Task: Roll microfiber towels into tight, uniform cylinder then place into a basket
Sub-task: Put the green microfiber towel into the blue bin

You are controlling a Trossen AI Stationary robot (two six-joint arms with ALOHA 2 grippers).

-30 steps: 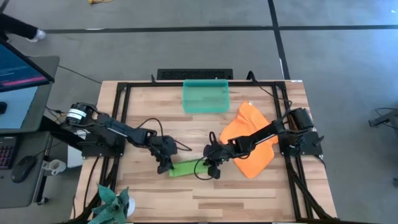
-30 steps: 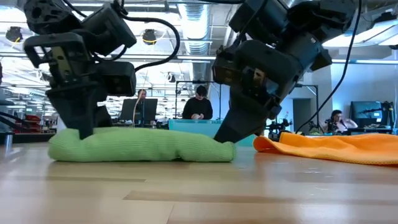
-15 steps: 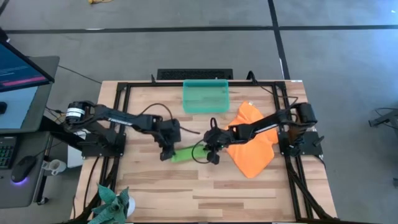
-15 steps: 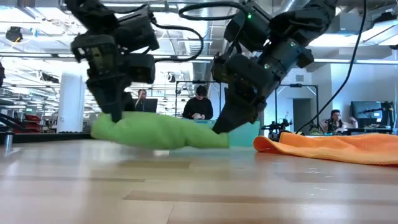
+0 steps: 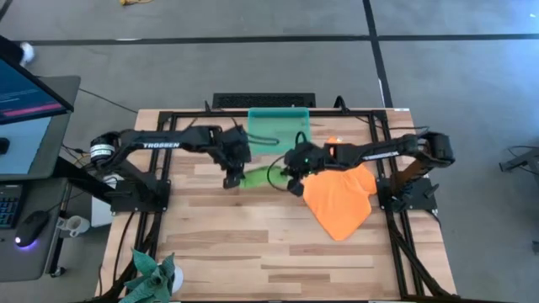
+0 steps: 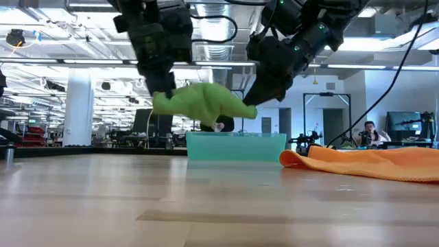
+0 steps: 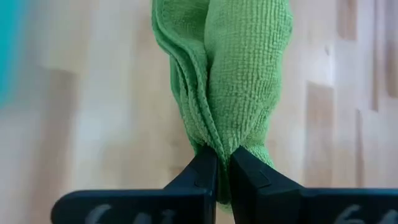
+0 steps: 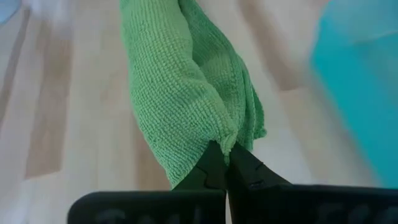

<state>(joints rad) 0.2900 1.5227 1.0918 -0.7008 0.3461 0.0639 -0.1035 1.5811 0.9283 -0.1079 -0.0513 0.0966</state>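
Observation:
The rolled lime green towel (image 5: 263, 176) (image 6: 199, 101) hangs in the air between my two grippers, just on the near side of the teal basket (image 5: 279, 128) (image 6: 236, 145). My left gripper (image 5: 230, 180) (image 7: 217, 171) is shut on the roll's left end. My right gripper (image 5: 294, 185) (image 8: 227, 163) is shut on its right end. The orange towel (image 5: 339, 195) (image 6: 363, 163) lies spread flat on the table at the right, under my right arm. My left gripper pinches the green roll's left end (image 7: 214, 138) between its two fingers, from above, pointing down, over several layers. The roll is lifted clear of the table. My right gripper pinches the roll's right end (image 8: 224, 138) between its two fingers, from above and slanting from the right. The roll hangs clear, roughly level, sagging a little in the middle (image 6: 206, 103).
A dark teal spiky plant-like thing (image 5: 152, 276) stands at the table's near left corner. Black frame rails (image 5: 164, 135) run along the table's left, right and far edges. People show in the room behind in the low view (image 6: 370, 134).
Both grippers, shut on the roll's ends, have gone up and toward the table's far edge, toward the basket. The green roll, which lay on the table a second ago, is now lifted clear and hangs just before the basket.

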